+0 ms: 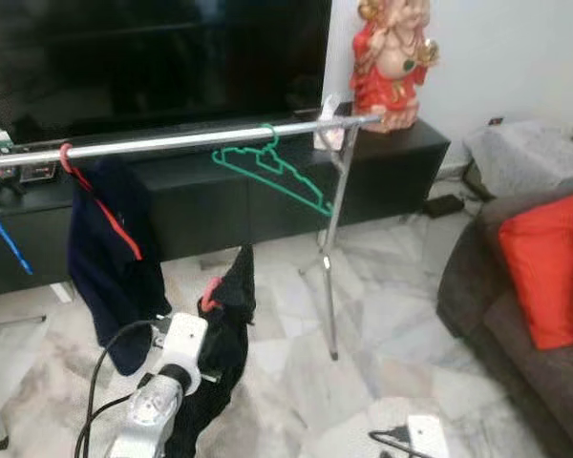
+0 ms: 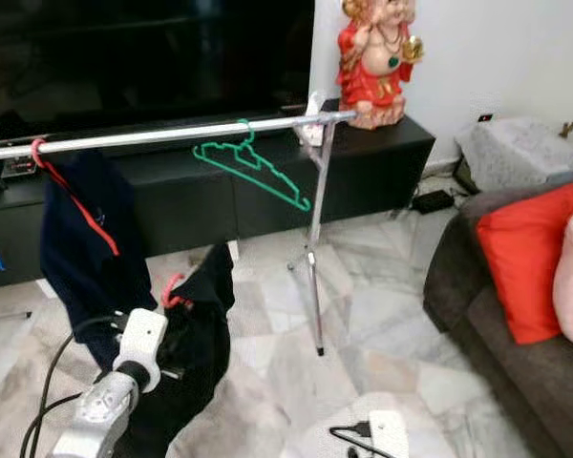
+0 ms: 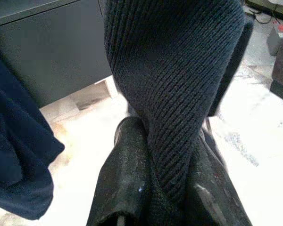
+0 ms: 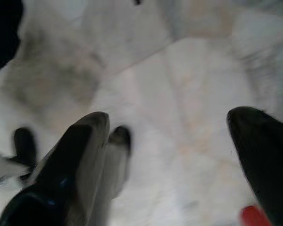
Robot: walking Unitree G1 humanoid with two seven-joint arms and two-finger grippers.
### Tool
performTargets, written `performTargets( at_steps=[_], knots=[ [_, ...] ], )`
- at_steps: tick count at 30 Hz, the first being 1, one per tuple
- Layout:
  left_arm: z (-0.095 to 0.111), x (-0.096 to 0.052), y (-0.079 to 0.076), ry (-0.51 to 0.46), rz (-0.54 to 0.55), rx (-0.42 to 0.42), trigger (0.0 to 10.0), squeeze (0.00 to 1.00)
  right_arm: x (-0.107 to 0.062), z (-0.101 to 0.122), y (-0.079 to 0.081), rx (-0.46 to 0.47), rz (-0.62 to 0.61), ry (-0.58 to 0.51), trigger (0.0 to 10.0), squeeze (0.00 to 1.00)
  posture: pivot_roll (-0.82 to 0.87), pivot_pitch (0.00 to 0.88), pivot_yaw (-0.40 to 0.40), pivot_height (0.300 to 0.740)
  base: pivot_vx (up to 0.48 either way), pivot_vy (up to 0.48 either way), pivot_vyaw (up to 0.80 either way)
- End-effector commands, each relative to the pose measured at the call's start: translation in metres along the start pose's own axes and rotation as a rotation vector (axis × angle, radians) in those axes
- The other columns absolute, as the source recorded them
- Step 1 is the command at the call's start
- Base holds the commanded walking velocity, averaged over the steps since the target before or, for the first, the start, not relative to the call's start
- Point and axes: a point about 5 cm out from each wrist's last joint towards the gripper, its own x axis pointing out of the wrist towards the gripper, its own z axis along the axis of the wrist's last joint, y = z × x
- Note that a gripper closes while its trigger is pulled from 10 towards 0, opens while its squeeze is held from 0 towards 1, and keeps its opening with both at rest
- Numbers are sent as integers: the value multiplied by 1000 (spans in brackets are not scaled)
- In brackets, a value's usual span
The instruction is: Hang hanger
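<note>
**Lifting the garment's red hook to the rail**

The red hanger (image 1: 210, 292) carries a black knitted garment (image 1: 231, 315), and its hook pokes out just above the left gripper (image 3: 167, 183), well below the silver clothes rail (image 1: 172, 141). In the left wrist view the two black fingers (image 3: 125, 179) are pinched on the knit fabric, so the grip seems to be on cloth and whatever lies beneath it.

To hang it well, the hook's open side likely has to rise above the rail and then settle over the bare stretch between the navy garment (image 1: 110, 258) on its own red hanger and the empty green hanger (image 1: 272, 170). The fabric grip may let the hanger swing, so a slow lift looks wise.

The right gripper (image 4: 172, 155) hangs idle over the marble floor (image 4: 188, 84), fingers spread wide and empty.
</note>
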Motion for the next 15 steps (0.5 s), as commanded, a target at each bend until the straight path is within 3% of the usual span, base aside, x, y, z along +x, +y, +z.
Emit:
performTargets(
  at_steps=[1,6,15],
  knots=[
    [8,-3,16,-44,71,3,10000,0,1,-1,8,11,21,6,10000,0,-75,0,-40,740,0,0,0],
    [6,-17,35,-41,183,42,10000,0,1,-1,7,1,19,7,10000,0,-71,0,-46,740,0,0,0],
    [0,-35,51,-22,225,82,10000,0,1,0,6,-11,21,7,10000,0,-70,0,-48,740,0,0,0]
  ],
)
